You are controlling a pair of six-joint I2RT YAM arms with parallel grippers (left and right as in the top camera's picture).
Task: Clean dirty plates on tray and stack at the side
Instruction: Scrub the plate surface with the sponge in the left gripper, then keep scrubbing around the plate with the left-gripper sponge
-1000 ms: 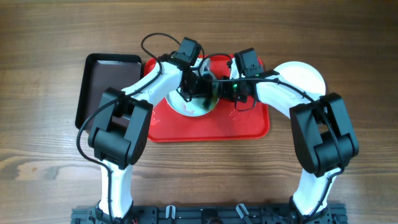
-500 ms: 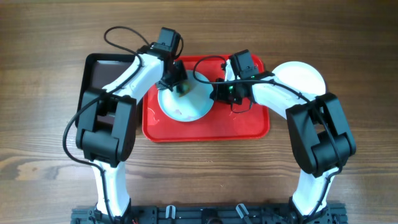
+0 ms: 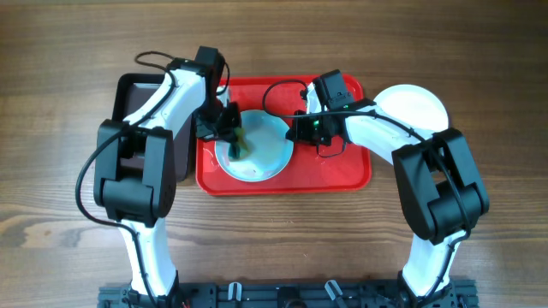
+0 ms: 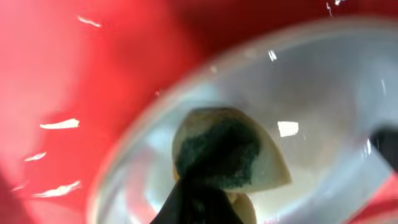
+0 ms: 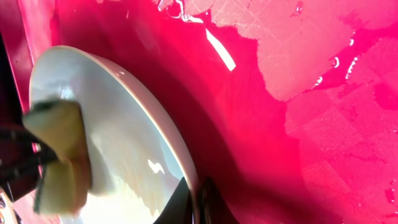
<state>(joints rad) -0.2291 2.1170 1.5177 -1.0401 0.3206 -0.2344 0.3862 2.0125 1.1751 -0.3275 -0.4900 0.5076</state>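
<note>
A pale aqua plate [image 3: 261, 147] lies on the red tray [image 3: 334, 175], its right edge lifted a little. My left gripper [image 3: 231, 139] is shut on a yellow sponge with a dark green face [image 4: 231, 154] and presses it on the plate's left inner part [image 4: 329, 93]. My right gripper [image 3: 296, 130] is shut on the plate's right rim [image 5: 186, 168], one finger on each side of it. The sponge also shows in the right wrist view [image 5: 62, 152]. A second white plate [image 3: 418, 104] lies on the table right of the tray. A third plate is not in view.
A black-rimmed dark brown tray [image 3: 135, 94] lies against the red tray's left side, partly under my left arm. Wet patches shine on the red tray's floor [image 5: 311, 74]. Wooden table surrounds everything.
My left gripper has carried the sponge from the plate's far middle to its left part, and the left arm has swung left. The right gripper holds the rim in nearly the same place.
</note>
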